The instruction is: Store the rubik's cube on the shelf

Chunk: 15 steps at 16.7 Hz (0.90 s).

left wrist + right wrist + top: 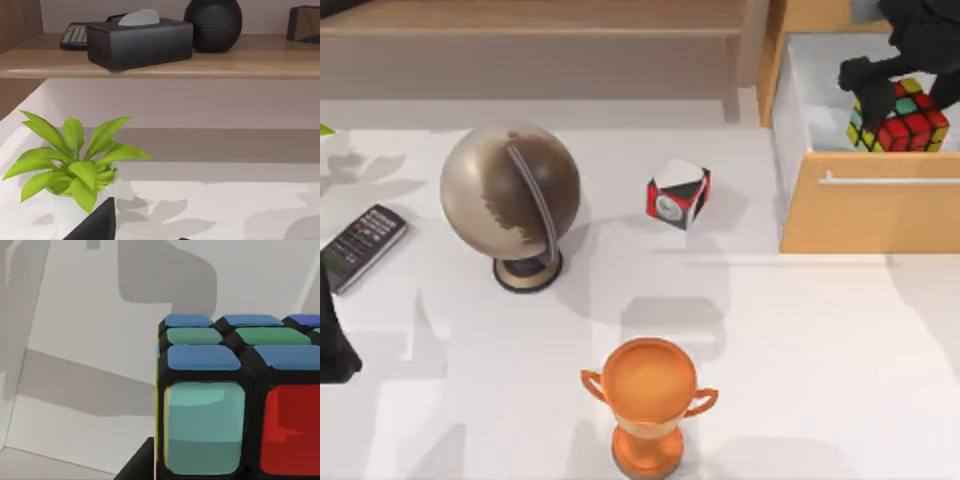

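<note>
The right gripper (892,98) hangs over the open drawer (830,110) of the orange-tan cabinet (865,215) at the top view's right, and its jaws are pinching the rubik's cube (902,118), which sits between them above the drawer's pale inside, whether lifted clear of the drawer floor or resting on it I cannot tell. The cube has a black frame with a three-by-three grid of glossy stickers; from above, red, yellow and green squares show, and in the right wrist view the cube (235,400) shows teal, red, blue and green squares with rounded corners, close against the dark jaw. The shelf (535,30) runs along the back of the bench (800,340), well to the left of the jaws, a light-brown board with a thick front edge; in the left wrist view it carries a black tissue box (139,42), a keyboard (75,36) and a round dark vase (213,24). The left gripper (332,345) is parked at the bench's left edge, and whether its jaws are spread or closed I cannot tell. Between the two grippers stand a globe (512,195), a red-black-white cube (678,193) and an orange trophy (648,400).
</note>
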Available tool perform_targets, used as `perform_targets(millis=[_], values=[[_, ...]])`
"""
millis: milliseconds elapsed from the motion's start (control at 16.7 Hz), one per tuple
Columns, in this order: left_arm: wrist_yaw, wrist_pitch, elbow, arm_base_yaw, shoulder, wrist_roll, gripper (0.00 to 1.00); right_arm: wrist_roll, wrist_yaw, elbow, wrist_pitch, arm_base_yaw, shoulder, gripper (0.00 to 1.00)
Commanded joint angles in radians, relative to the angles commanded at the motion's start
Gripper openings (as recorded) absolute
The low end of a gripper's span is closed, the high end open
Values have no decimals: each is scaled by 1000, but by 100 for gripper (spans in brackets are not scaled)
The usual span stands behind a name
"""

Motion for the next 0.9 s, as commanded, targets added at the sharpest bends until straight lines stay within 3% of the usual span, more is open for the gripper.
perform_targets(millis=[480,900], values=[[0,0,0,0,0,0,100,39,173,-239,257,233,-307,0],[0,0,0,0,0,0,100,73,376,-530,797,504,-416,0]])
